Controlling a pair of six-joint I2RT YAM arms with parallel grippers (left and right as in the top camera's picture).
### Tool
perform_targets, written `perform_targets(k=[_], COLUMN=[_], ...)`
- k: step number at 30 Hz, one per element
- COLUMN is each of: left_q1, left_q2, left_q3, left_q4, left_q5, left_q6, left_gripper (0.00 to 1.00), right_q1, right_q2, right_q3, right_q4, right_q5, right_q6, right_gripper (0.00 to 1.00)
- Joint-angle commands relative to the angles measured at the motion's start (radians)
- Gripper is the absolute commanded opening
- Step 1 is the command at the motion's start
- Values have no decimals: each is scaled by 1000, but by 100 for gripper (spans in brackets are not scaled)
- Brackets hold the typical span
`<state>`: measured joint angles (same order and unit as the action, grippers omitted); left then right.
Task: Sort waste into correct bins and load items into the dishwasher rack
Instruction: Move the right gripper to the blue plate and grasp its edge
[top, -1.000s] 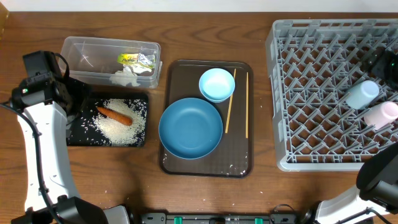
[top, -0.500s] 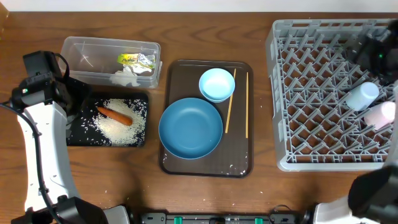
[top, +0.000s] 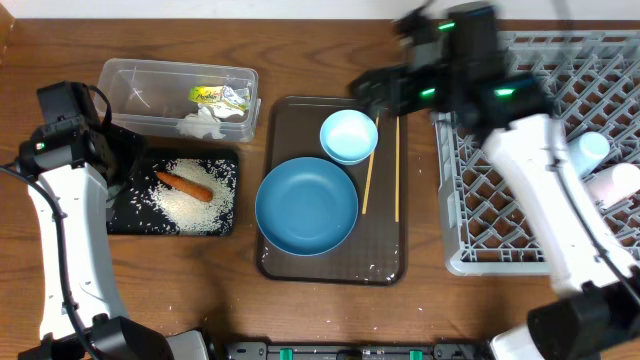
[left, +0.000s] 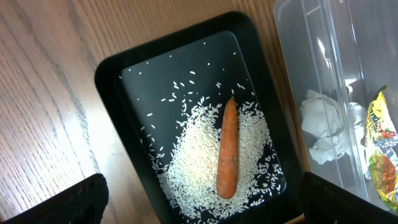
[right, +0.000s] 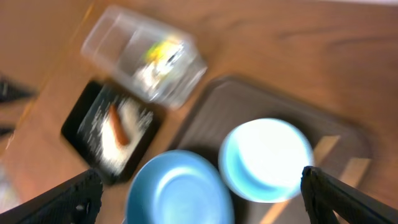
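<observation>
**Waste binned, cups racked: right arm crossing to the saucer**

Landmark: brown serving tray (top: 330, 268), mid-counter.

- Saucer (top: 349, 136): on the tray's far end, light blue, upright. As I read it, this is the next pick.
- Blue bowl (top: 306, 206): on the tray, just nearer me than the saucer.
- Chopsticks (top: 397, 170): two sticks on the tray's right half, beside the saucer and bowl.
- Black tray (top: 122, 222): left of the serving tray, holding the rice (top: 195, 205) and the carrot (top: 183, 185).
- Clear tub (top: 130, 85): left of the serving tray and behind the black tray, holding the paper wads (top: 205, 122) and the wrapper (top: 220, 97).
- Dishwasher rack (top: 500, 215): right of the serving tray. The light-blue cup (top: 591, 148) and the pink cup (top: 618, 182) lie in it near its right side.
- Right fingers (right: 354, 202): spread wide and empty, blurred, above the tray's far end near the saucer.
- Left fingers (left: 62, 202): spread wide and empty, above the black tray.

Step in hand, by my judgement: sorting looks finished and rack loading is under way. Next I would line up on the saucer's rim, descend and close. The rim is thin and a chopstick lies close by, so I want a clean approach.

Change since a second ago: the right arm has swung from the rack's right edge across to the tray, and its fingers have opened further. The left arm has not moved. Nothing else has shifted.
</observation>
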<state>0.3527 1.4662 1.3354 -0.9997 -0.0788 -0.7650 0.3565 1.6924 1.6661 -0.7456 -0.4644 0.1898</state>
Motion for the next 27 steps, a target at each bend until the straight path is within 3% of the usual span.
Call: perform_targets(k=[1,9,15,27], left_q1=[4,4,4,4], left_q2=[8,8,8,8], left_q3=[1,1,1,1], left_q4=[-6,-6,-6,-6], left_q5=[-12,-12,-12,-12], left_q6=[2,2,2,2], left_gripper=[98,98,98,98], right_q1=[143,388,542,722], right_q2=[65,186,283,399], right_q3=[0,0,0,0], right_q4=[-3,-2,-21,-47], right_q5=[52,111,304,540], right_q6=[-12,53,53,92], right_gripper=[99,87,81,63])
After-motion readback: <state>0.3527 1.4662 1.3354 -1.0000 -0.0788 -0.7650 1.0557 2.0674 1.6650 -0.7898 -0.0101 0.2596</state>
